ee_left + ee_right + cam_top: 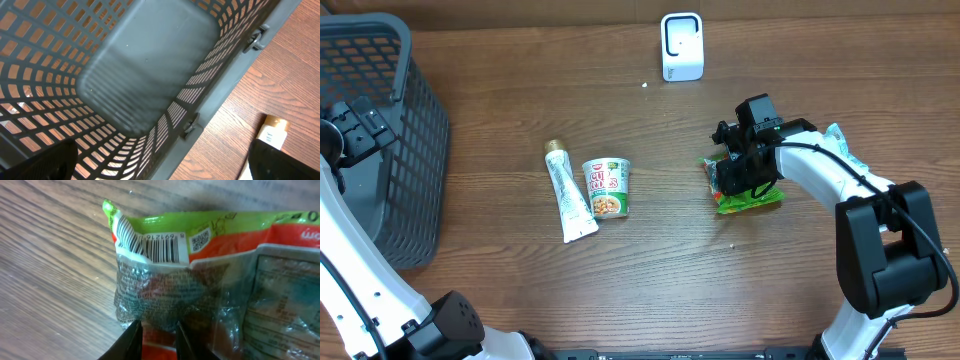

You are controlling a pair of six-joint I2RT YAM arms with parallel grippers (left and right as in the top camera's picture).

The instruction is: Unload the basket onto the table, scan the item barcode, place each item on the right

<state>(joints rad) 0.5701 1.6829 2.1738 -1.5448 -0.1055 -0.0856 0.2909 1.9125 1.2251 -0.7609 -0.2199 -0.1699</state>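
The item is a green and orange snack packet [752, 194] right of the table's middle; I cannot tell whether it lies on the wood or hangs just above it. My right gripper [732, 172] is at its left end. In the right wrist view the two dark fingers [134, 339] pinch the packet's [210, 295] crinkled lower edge, with red film between them. Its barcode [155, 247] faces this camera near the green top seam. A white scanner [681, 46] stands at the back edge. My left gripper [355, 125] hangs open over the basket's rim, holding nothing.
A dark grey mesh basket [395, 150] fills the left side, and the left wrist view looks down into the basket [140, 75]. A white tube with a gold cap [568, 190] and a cup of noodles [607, 187] lie mid-table. The tube's cap [272, 132] shows beside the basket.
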